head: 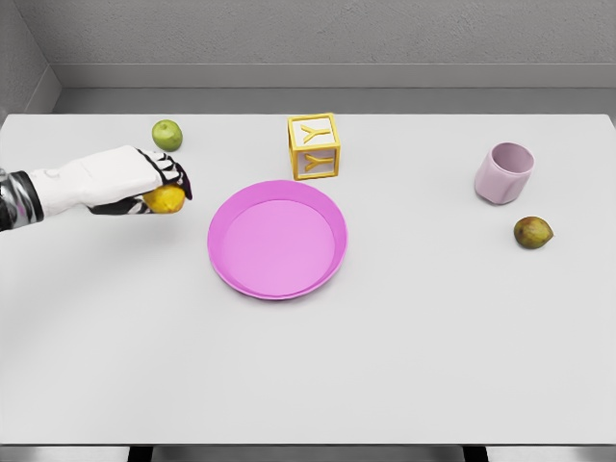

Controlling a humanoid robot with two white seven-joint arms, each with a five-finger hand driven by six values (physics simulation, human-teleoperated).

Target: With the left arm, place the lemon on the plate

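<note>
Head view of the white table (404, 366), grasp stage of the task; the left hand (130, 181) is reaching in from the table's left edge and its fingers (173, 173) are curling over the lemon (166, 200), which is showing yellow beneath them, near the left edge and well short of the pink plate (277, 239); whether the lemon is resting on the table or already lifting clear cannot be told; the plate is lying empty near the middle of the table; a green lime (167, 135) is sitting just behind the hand toward the far edge; a yellow letter block (314, 146) is standing just behind the plate; a lilac cup (503, 173) and a brownish-green fruit (532, 232) are sitting near the right edge; the right arm is not showing. Judged next move: raising the lemon, carrying it rightward over the plate's rim, lowering and releasing it inside.
</note>
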